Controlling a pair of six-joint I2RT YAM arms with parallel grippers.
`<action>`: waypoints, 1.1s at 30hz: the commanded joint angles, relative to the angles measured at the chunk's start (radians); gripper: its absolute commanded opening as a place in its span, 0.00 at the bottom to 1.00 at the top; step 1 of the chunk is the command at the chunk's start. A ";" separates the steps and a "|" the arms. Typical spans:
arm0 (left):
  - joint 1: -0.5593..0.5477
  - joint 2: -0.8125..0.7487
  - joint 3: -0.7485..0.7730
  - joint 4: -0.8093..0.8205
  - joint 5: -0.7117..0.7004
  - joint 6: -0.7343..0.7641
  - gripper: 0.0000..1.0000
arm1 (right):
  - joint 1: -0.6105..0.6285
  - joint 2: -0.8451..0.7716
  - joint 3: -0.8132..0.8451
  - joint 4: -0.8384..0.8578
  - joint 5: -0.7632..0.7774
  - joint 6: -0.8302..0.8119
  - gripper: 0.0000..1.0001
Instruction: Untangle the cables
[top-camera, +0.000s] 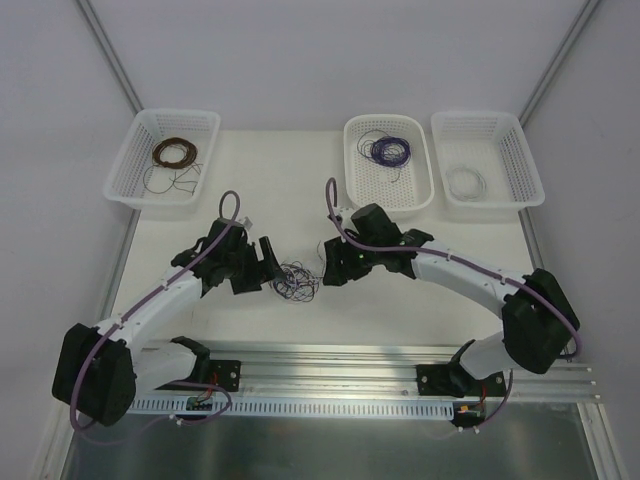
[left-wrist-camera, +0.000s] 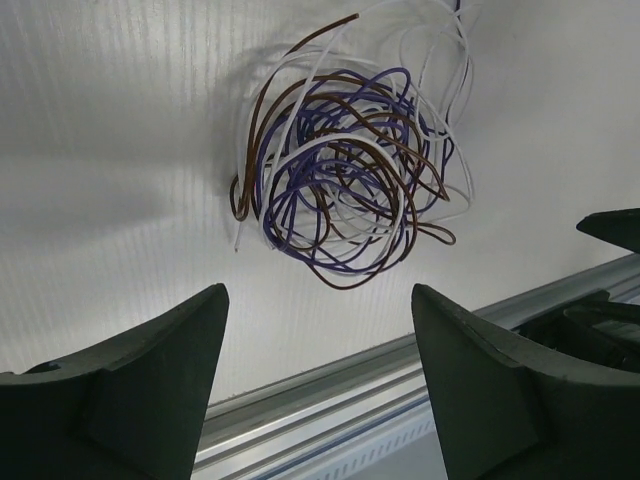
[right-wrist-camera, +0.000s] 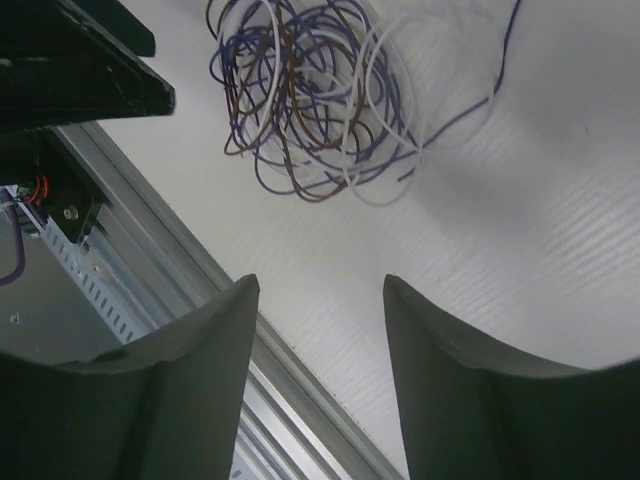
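The cables are a small knot of thin purple, brown and white wires (top-camera: 296, 281) lying on the white table between my two grippers. My left gripper (top-camera: 268, 262) is open and empty just left of the knot. In the left wrist view the knot (left-wrist-camera: 345, 185) lies beyond the gripper (left-wrist-camera: 318, 292), apart from its fingers. My right gripper (top-camera: 328, 268) is open and empty just right of the knot. In the right wrist view the knot (right-wrist-camera: 310, 100) lies beyond the gripper (right-wrist-camera: 320, 282), not touching it.
Three white baskets stand at the back: a left one (top-camera: 128, 160) with a brown coil (top-camera: 172, 152), a middle one (top-camera: 352, 170) with a purple coil (top-camera: 388, 150), a right one (top-camera: 525, 160) with a white coil (top-camera: 465, 182). An aluminium rail (top-camera: 350, 365) runs along the near edge.
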 joint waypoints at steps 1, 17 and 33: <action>-0.018 0.045 0.001 0.052 -0.031 -0.045 0.74 | 0.011 0.075 0.105 0.097 -0.066 -0.049 0.54; -0.058 0.247 0.035 0.112 -0.022 -0.051 0.53 | 0.048 0.408 0.300 0.172 -0.123 -0.066 0.32; -0.058 0.352 0.060 0.118 -0.047 -0.028 0.05 | 0.056 0.062 0.194 0.139 -0.028 -0.081 0.01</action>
